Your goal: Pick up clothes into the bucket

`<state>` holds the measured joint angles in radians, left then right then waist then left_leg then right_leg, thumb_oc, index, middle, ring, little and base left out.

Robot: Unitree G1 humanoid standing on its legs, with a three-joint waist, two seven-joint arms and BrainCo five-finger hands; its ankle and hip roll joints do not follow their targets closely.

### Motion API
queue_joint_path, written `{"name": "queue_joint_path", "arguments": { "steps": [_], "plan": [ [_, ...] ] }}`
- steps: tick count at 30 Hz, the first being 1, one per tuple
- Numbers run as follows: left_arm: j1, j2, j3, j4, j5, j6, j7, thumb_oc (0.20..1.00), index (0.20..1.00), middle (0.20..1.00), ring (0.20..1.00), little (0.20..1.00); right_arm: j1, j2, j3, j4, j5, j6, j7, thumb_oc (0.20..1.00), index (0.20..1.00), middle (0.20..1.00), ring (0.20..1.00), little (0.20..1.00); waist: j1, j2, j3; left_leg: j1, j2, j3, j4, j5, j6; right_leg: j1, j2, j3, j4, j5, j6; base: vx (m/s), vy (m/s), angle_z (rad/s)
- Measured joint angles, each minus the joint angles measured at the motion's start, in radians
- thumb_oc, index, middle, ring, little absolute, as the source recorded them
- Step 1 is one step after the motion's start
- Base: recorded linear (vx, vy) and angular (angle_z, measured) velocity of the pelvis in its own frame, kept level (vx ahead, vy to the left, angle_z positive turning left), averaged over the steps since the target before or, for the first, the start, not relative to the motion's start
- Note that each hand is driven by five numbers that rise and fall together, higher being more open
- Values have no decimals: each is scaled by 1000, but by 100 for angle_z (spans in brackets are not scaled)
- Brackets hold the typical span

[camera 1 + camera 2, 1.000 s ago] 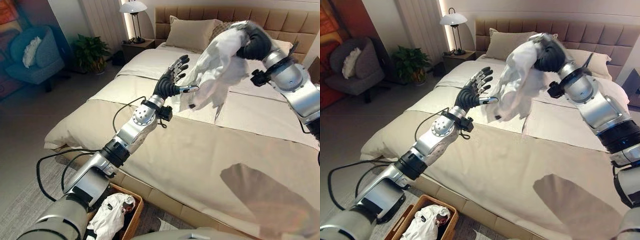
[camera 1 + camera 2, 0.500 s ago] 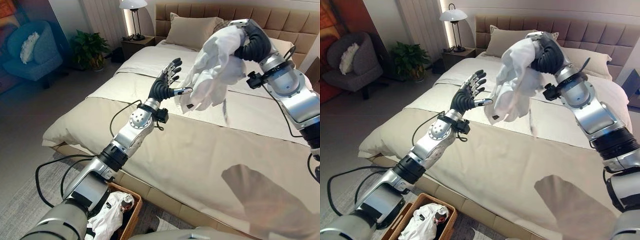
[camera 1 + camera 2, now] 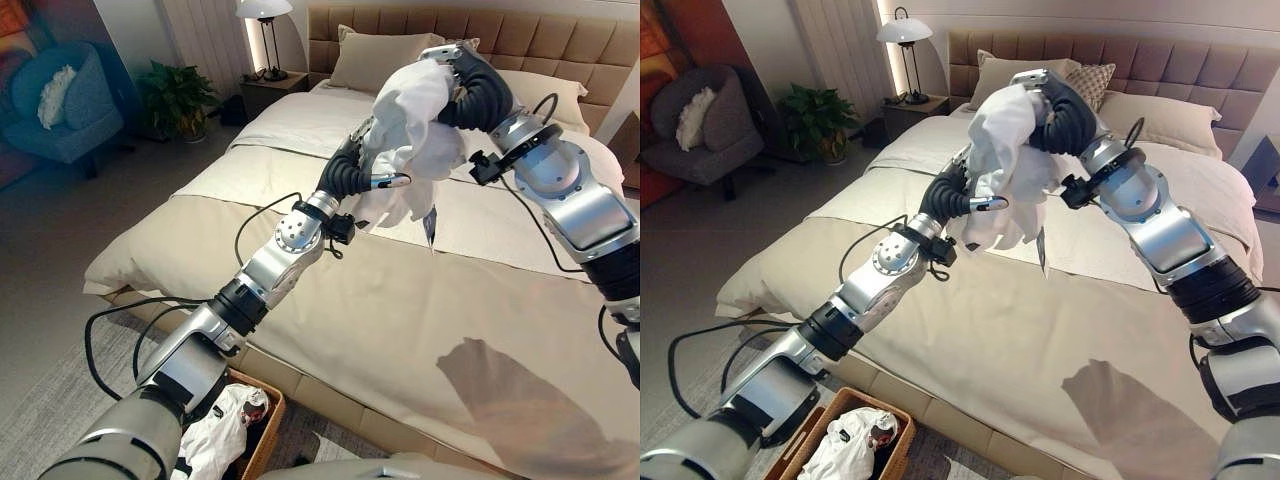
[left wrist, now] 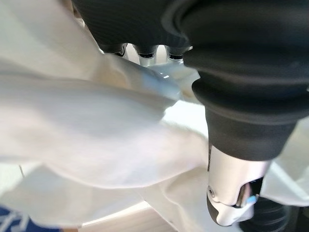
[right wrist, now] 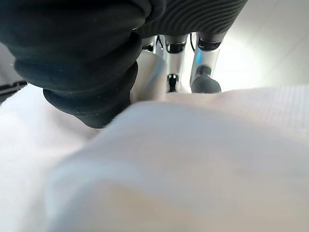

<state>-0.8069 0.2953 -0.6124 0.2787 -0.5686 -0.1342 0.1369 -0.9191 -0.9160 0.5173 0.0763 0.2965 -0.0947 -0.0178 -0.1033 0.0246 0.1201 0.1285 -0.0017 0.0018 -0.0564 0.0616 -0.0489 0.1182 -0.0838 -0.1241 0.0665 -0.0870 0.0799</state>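
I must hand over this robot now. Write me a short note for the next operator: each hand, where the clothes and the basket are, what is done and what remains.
Right hand: raised over the bed, holding up the white garment; its fingers are buried in the cloth.
Left hand: reaching up into the garment's lower part; its thumb shows, its fingers are hidden by the fabric.
Basket: on the floor at the foot of the bed, beneath the left arm, with one white piece of clothing inside.
Done: one piece in the basket, the second lifted off the bed.
Left: carry the held garment to the basket and drop it in.
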Motion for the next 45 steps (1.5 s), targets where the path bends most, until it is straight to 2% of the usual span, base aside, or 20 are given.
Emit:
{"name": "queue_joint_path", "arguments": {
  "steps": [4, 13, 14, 19, 21, 22, 23, 26, 28, 31, 33, 34, 36, 37, 38, 39, 40, 41, 44, 45],
  "plan": [
    [0, -28, -7, 30, -5, 14, 0, 1000, 1000, 1000, 1000, 1000, 0, 20, 43, -5, 35, 0, 31, 200, 200, 200, 200, 200, -2, 0, 0, 0, 0, 0, 0, 0, 0, 0, 0, 1, 0, 0, 0, 0, 0, 0],
    [0, -41, -15, 36, -5, 16, 1, 1000, 1000, 1000, 1000, 1000, 1, 40, 51, -7, 90, 4, 66, 200, 200, 200, 200, 200, -5, 2, 0, 0, -2, 0, 0, 0, 0, -1, -2, 1, 0, 0, 0, 0, 0, 0],
    [0, -41, -15, 36, -5, 16, 1, 206, 206, 206, 206, 206, 1, 40, 51, -7, 90, 4, 66, 200, 200, 200, 200, 200, -5, 2, 0, 0, -2, 0, 0, 0, 0, -1, -2, 1, 1, 0, 0, 0, 0, 0],
    [0, -39, -15, 35, -81, 16, -1, 200, 200, 200, 200, 200, 4, 42, 51, -9, 90, 4, 71, 200, 200, 200, 200, 200, -5, 4, 0, 0, -2, 1, 1, 0, 0, -1, -2, 2, 1, 0, 0, 0, 0, 0],
    [0, -33, -15, 31, -123, 16, -3, 200, 200, 200, 200, 200, 9, 42, 51, -19, 90, 4, 72, 755, 755, 755, 755, 755, -5, 4, 0, 0, -2, 1, 1, 0, 0, -1, -2, 2, 1, 0, 0, 0, 0, 0],
    [0, -26, -15, 31, -126, 17, -7, 200, 200, 200, 200, 200, 13, 41, 49, -25, 90, 4, 72, 755, 755, 755, 755, 755, -5, 4, 0, 0, -2, 1, 1, 0, 0, -1, -2, 2, 0, 0, 0, 0, 0, 0],
    [0, -23, -17, 27, -135, 19, -12, 200, 200, 200, 200, 200, 21, 44, 44, -33, 90, 3, 69, 1000, 1000, 1000, 1000, 1000, -5, 5, 0, 0, -2, 1, 1, 0, 0, -1, -2, 2, 1, 0, 0, 0, 0, 0],
    [1, 10, -17, 6, -135, 26, -36, 200, 200, 200, 200, 200, 47, 46, 12, -50, 97, -4, 56, 1000, 1000, 1000, 1000, 1000, -2, 6, 0, 0, -2, 1, 0, 0, 0, 0, -2, 2, 0, 0, 0, 22, 0, 0],
    [5, 61, -18, -46, -133, 32, -52, 200, 200, 200, 200, 200, 103, 47, -60, -80, 117, -18, 49, 1000, 1000, 1000, 1000, 1000, 1, 8, 2, 0, -1, 1, 0, 0, 0, -1, -1, 2, 0, 0, 0, 0, 0, 0],
    [17, 187, 2, -131, -129, 30, -71, 200, 200, 200, 200, 200, 190, 51, -198, -109, 173, -32, 28, 1000, 1000, 1000, 1000, 1000, 9, 15, 4, 0, -2, 0, -1, 0, 0, 4, -2, 2, 0, 0, 0, 10, -1, 0],
    [61, 256, 47, -180, -125, 27, -76, 200, 200, 200, 200, 200, 268, 59, -297, -114, 218, -48, 13, 1000, 1000, 1000, 1000, 1000, 10, 17, 5, 0, -2, -2, -1, 0, 0, 5, -1, 0, -1, 0, 0, -3, -1, 2],
    [87, 319, 78, -191, -120, 23, -79, 200, 200, 200, 200, 200, 315, 58, -347, -116, 246, -51, -1, 1000, 1000, 1000, 1000, 1000, 12, 22, 8, 0, -2, -2, -1, 0, 0, 5, -2, 0, -1, 0, 0, 0, 0, 0],
    [116, 377, 110, -198, -116, 23, -80, 200, 200, 200, 200, 200, 369, 61, -395, -119, 268, -54, -7, 1000, 1000, 1000, 1000, 1000, 12, 26, 9, -1, -2, -3, -3, 0, 0, 6, -2, -1, -3, 0, 0, 27, -2, 0],
    [173, 423, 172, -224, -112, 14, -87, 200, 200, 200, 200, 200, 448, 96, -477, -133, 290, -60, -9, 1000, 1000, 1000, 1000, 1000, 13, 27, 9, -1, -1, -4, -3, -3, -3, 6, -1, -3, -4, -2, 1, 22, 0, 4],
    [197, 451, 195, -228, -112, 11, -88, 200, 200, 200, 200, 200, 480, 104, -499, -132, 307, -60, -11, 1000, 1000, 1000, 1000, 1000, 14, 29, 10, -1, -1, -5, -4, -3, -3, 7, -1, -4, -5, -1, 1, 0, 0, 0],
    [252, 530, 236, -244, -108, 10, -98, 200, 200, 200, 200, 200, 552, 130, -549, -130, 327, -63, -7, 1000, 1000, 1000, 1000, 1000, 14, 31, 12, -3, -1, -4, -3, -3, -3, 3, -1, -4, -4, -1, 1, 0, 0, 0],
    [284, 560, 268, -244, -102, 10, -97, 200, 200, 200, 200, 200, 596, 151, -578, -127, 343, -63, -12, 1000, 1000, 1000, 1000, 1000, 12, 32, 13, -3, -1, -5, -4, -4, -5, 4, -1, -4, -6, -2, 1, 53, 11, -1],
    [349, 610, 338, -249, -72, 9, -99, 200, 200, 200, 200, 200, 668, 215, -620, -114, 374, -73, -11, 1000, 1000, 1000, 1000, 1000, 13, 38, 16, -4, -1, -6, -5, -5, -6, 4, -2, -7, -7, -3, 2, 47, 7, 3],
    [441, 660, 430, -255, -27, 3, -97, 200, 200, 200, 200, 200, 790, 319, -645, -91, 407, -76, -12, 1000, 1000, 1000, 1000, 1000, 23, 55, 25, -5, -4, -7, -7, -9, -4, 6, -5, -11, -11, -3, 2, 20, 22, 5],
    [515, 704, 492, -280, 6, -7, -100, 200, 200, 200, 200, 200, 855, 397, -673, -88, 420, -82, -3, 1000, 1000, 1000, 1000, 1000, 29, 59, 28, -8, -4, -7, -8, -9, -4, 5, -4, -11, -15, -3, 2, 0, 0, 0]
  ]
}}
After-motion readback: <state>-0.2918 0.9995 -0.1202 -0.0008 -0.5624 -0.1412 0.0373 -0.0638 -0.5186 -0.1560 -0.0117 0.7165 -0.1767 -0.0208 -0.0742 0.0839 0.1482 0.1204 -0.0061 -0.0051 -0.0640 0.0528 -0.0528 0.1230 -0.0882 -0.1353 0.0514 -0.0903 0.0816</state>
